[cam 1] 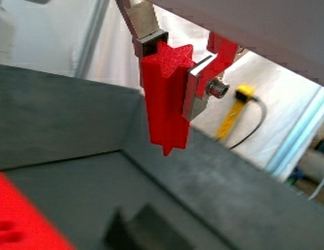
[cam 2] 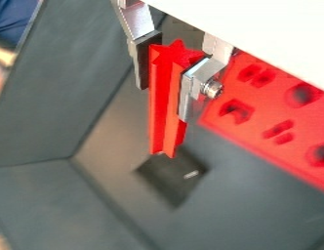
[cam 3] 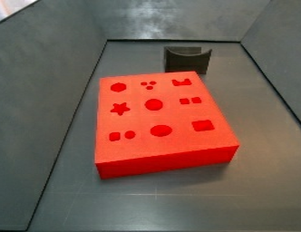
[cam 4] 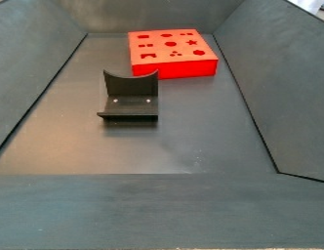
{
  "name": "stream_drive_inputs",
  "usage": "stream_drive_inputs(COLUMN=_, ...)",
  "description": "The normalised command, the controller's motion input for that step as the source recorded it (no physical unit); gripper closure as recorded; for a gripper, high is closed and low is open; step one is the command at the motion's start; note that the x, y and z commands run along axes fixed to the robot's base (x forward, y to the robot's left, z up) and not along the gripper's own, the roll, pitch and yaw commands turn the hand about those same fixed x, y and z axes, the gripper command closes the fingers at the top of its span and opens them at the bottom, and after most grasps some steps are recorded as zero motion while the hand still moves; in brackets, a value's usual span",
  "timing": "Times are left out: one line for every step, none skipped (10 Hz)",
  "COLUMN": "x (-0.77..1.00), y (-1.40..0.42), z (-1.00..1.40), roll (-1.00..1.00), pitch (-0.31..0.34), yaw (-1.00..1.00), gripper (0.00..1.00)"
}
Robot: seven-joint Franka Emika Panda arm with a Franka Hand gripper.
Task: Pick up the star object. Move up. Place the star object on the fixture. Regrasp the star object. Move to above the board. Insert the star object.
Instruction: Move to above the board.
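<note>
The gripper clamps the star, lifted high over the fixture. Picking up looks done; placing, regrasping and inserting into the board remain.

star object: bright red | gripper jaws: silver, seemingly dark-padded | board: red | fixture: near-black

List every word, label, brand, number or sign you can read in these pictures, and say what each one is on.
None: no readable text in any view.
The board carries only cut-out shapes (star, circles, squares), no lettering.
The fixture is plain and dark, unmarked.
The star object, clamped in the gripper with the jaws closed on it, is plain red.
The gripper's silver fingers show a screw but no marking.
</note>
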Motion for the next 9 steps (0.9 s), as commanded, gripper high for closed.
stream_drive_inputs(x=-1.00, y=-0.79, z=0.29, roll=-1.00, pitch=-0.040, yaw=0.01, gripper=1.00)
stream_drive_inputs(x=-1.00, y=-0.76, z=0.27, roll=-1.00, pitch=-0.046, yaw=0.00, gripper=1.00)
stream_drive_inputs(x=-1.00, y=-0.72, z=0.26, roll=-1.00, pitch=-0.051, yaw=0.00, gripper=1.00)
stream_drive_inputs(x=-0.81, y=-0.55, z=0.21, roll=-1.00, pitch=-0.057, yaw=0.00, gripper=1.00)
stream_drive_inputs(x=-0.46, y=-0.26, z=0.10, roll=-1.00, pitch=-0.066, yaw=-0.01, gripper=1.00)
stream_drive_inputs(x=-0.25, y=-0.10, z=0.04, roll=-1.00, pitch=-0.064, yaw=-0.01, gripper=1.00)
stream_drive_inputs(x=-0.14, y=-0.05, z=0.02, roll=-1.00, pitch=-0.057, yaw=-0.02, gripper=1.00)
stream_drive_inputs(x=-0.08, y=-0.01, z=0.01, roll=-0.83, pitch=-0.052, yaw=-0.01, gripper=1.00)
stream_drive_inputs(x=-0.06, y=0.00, z=0.00, roll=-0.61, pitch=-0.046, yaw=-0.01, gripper=1.00)
